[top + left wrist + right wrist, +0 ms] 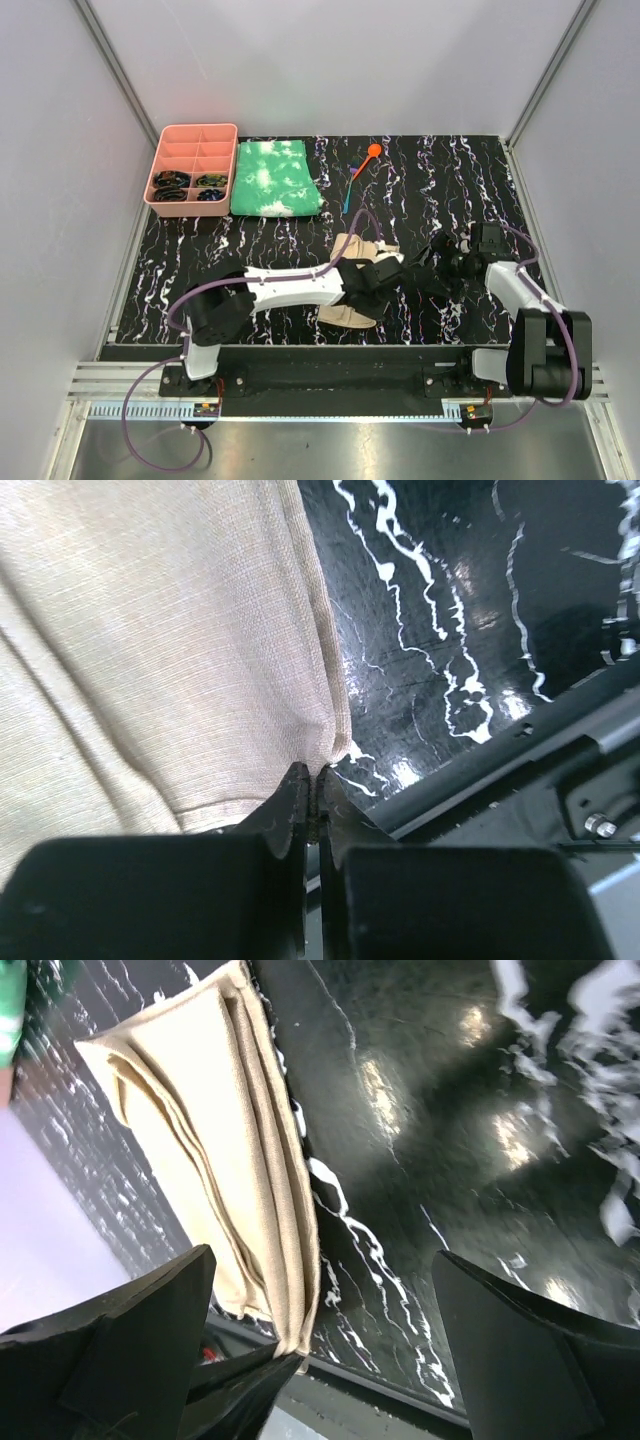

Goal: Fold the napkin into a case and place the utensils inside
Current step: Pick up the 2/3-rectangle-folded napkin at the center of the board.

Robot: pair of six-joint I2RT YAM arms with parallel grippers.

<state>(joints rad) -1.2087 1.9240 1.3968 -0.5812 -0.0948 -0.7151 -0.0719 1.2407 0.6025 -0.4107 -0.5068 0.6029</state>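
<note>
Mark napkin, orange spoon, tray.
napkin (230, 1160): right wrist view, middle of the folded cloth.
orange spoon (374, 150): top view, round head.
tray (182, 140): top view, bare far compartment.

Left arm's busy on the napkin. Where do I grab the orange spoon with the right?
Probably the orange spoon by its handle, just below the round head, from straight above with jaws across it. It lies flat, and the blue utensil crowds the handle's near end.

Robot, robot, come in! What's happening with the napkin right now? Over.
Left gripper shut on the napkin corner. Right gripper open, empty, beside it. Utensils lie apart, near the green cloth. Nothing seen in the way.
</note>
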